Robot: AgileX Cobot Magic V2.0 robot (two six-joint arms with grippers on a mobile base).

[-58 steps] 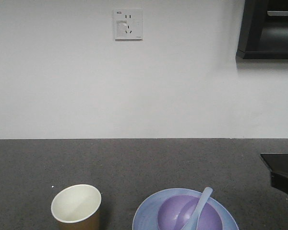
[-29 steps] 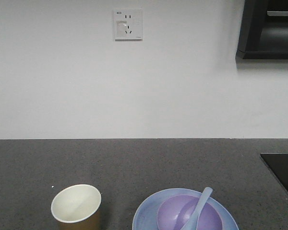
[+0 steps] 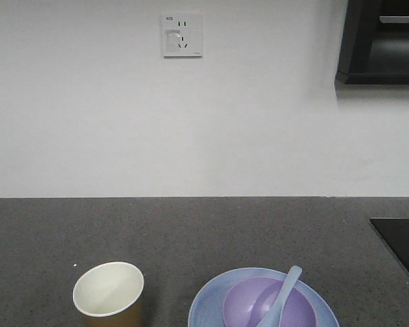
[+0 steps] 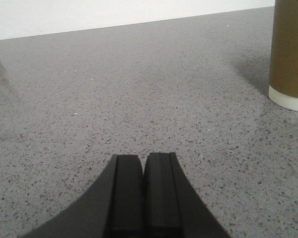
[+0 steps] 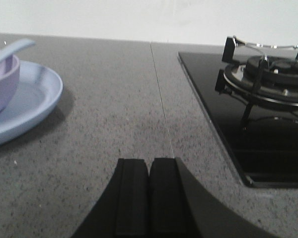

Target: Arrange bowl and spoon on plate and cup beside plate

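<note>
The lavender bowl [image 3: 286, 310] sits on the pale blue plate [image 3: 204, 306] at the counter's near edge. The pale blue spoon [image 3: 286, 286] lies in the bowl with its handle leaning up to the right. The brown paper cup [image 3: 109, 293] stands upright to the left of the plate. In the left wrist view my left gripper [image 4: 143, 157] is shut and empty, low over the counter, with the cup [image 4: 289, 54] far off to its right. My right gripper [image 5: 149, 161] is shut and empty, with the plate [image 5: 35, 99], the bowl [image 5: 2, 82] and the spoon [image 5: 10, 49] to its left.
A black gas hob [image 5: 258, 99] with a burner grate lies to the right of my right gripper, and its corner [image 3: 399, 238] shows in the front view. A white wall with a socket [image 3: 183, 35] backs the grey speckled counter [image 3: 191, 231]. A dark cabinet [image 3: 382, 41] hangs upper right.
A dark arm part at the right edge of the front view one second ago has withdrawn out of sight. The cup, plate, bowl and spoon have not moved.
</note>
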